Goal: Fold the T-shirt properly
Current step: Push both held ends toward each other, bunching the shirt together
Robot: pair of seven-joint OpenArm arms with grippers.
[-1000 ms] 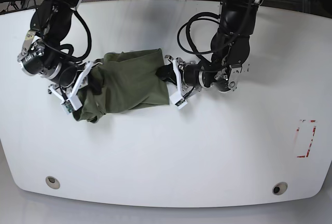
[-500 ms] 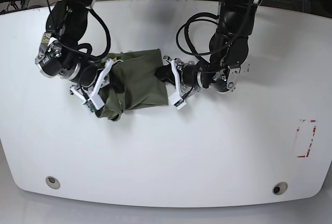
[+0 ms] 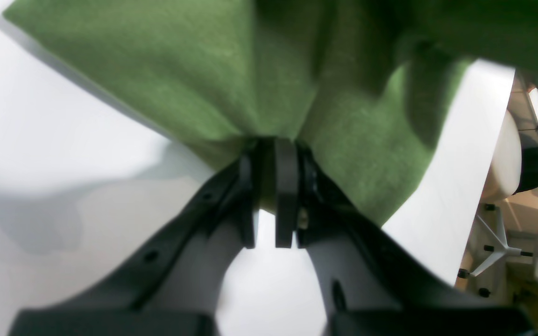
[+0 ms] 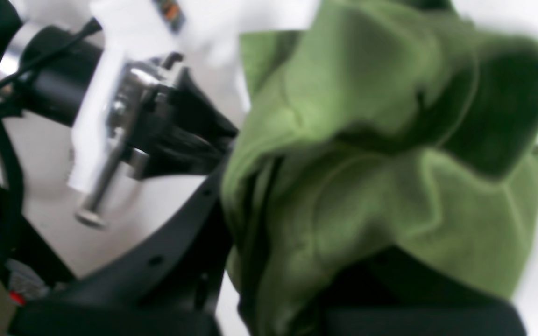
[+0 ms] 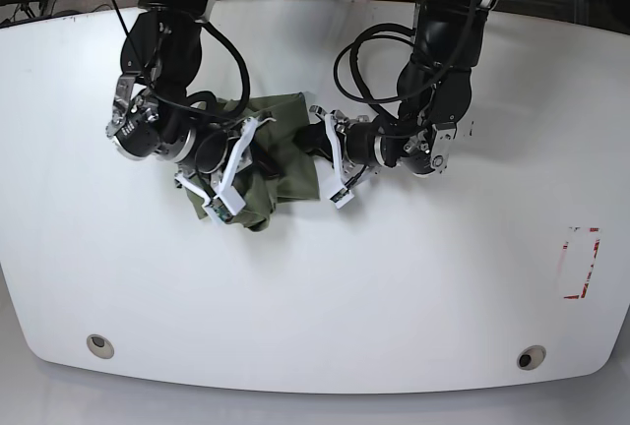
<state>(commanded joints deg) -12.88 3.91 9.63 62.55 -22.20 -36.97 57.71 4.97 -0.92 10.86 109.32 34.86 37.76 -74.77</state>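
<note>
- Left wrist view: the left claw (image 3: 269, 186) has its two dark fingers (image 3: 286, 186) drawn nearly together, clamped on an edge of the olive-green T-shirt (image 3: 203, 70). The cloth fans out above the pinch and fills the top of the view, with a deep fold running up from the grip. The white desk (image 3: 63, 140) shows to the left of the T-shirt and in a strip to its right; an office chair base (image 3: 493, 247) stands on the floor off the desk's far edge.
- Right wrist view: blurred. The T-shirt (image 4: 367, 177) is bunched in thick folds against the right claw (image 4: 250, 252), whose dark finger (image 4: 175, 252) lies along the cloth's left side. The claw looks clamped on the cloth. The other arm's wrist (image 4: 110, 107) sits left of the T-shirt.
- Base view: the T-shirt (image 5: 281, 150) lies crumpled at mid-desk (image 5: 315, 297), gathered into a compact lump between the two arms. The right claw (image 5: 231, 174) grips its left side; the left claw (image 5: 313, 142) pinches its right edge. A red-marked rectangle (image 5: 581, 263) lies well right of the T-shirt, near the desk's edge.
</note>
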